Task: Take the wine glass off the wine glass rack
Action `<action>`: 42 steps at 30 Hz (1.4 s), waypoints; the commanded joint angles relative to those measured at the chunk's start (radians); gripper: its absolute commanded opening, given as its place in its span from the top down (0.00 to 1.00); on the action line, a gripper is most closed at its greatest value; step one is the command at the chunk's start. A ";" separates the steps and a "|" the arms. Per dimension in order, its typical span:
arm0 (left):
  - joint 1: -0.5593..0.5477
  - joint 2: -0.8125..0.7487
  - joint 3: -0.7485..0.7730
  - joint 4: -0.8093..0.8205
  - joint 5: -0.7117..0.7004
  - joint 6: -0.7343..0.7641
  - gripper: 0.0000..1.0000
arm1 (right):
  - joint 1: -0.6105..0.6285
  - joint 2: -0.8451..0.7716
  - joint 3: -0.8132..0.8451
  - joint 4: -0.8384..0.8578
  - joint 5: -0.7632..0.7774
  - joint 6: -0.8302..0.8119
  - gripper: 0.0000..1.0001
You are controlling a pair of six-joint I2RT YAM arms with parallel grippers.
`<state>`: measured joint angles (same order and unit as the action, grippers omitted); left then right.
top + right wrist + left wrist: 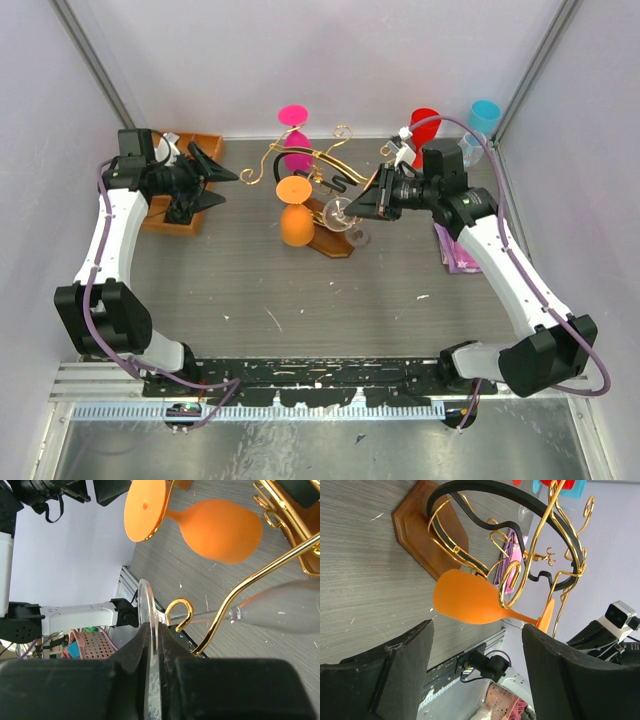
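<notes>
Top view: my left tool (215, 186) stands wide open and empty, just left of the wine glass rack (318, 165), a fingertip almost at its gold scroll. Left wrist: an orange glass (467, 600) hangs from a scroll. Right wrist: my right tool (153, 635) pinches the foot rim of the clear wine glass (280, 610), whose stem lies in a gold hook.

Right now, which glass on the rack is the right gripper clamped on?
The clear wine glass: the right gripper pinches its round foot. The orange glass and the pink glass hang untouched.
</notes>
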<state>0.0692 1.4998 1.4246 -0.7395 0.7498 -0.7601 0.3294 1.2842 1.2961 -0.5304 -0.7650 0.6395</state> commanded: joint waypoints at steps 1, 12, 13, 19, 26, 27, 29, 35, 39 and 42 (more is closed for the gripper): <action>-0.001 0.005 0.001 -0.027 0.030 0.010 0.22 | 0.000 0.003 0.048 0.020 -0.011 0.007 0.91; -0.001 0.012 0.003 -0.043 0.034 0.021 0.22 | -0.103 -0.005 0.086 -0.045 -0.153 -0.004 0.99; -0.001 0.012 0.001 -0.043 0.036 0.021 0.22 | -0.118 -0.007 0.087 -0.054 -0.153 -0.010 0.99; -0.001 0.010 -0.003 -0.050 0.037 0.029 0.22 | -0.211 0.001 0.112 -0.134 -0.185 -0.059 0.99; -0.001 0.017 -0.006 -0.055 0.038 0.034 0.22 | -0.227 0.025 0.167 -0.267 -0.208 -0.150 0.99; -0.001 0.017 -0.007 -0.054 0.037 0.031 0.22 | -0.230 0.025 0.168 -0.276 -0.207 -0.157 0.99; -0.002 0.017 -0.008 -0.054 0.036 0.031 0.22 | -0.237 0.020 0.168 -0.293 -0.194 -0.165 0.99; -0.001 0.020 -0.006 -0.063 0.035 0.042 0.22 | -0.277 -0.001 0.155 -0.344 -0.147 -0.177 0.99; -0.002 0.024 -0.005 -0.059 0.038 0.036 0.22 | -0.322 -0.006 0.152 -0.320 -0.143 -0.176 0.99; -0.001 0.024 -0.010 -0.049 0.042 0.031 0.22 | -0.335 0.000 0.134 -0.209 -0.162 -0.117 0.99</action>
<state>0.0692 1.5169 1.4242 -0.7765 0.7536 -0.7292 0.0143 1.3178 1.4174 -0.8497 -0.9024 0.4820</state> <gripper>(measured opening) 0.777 0.132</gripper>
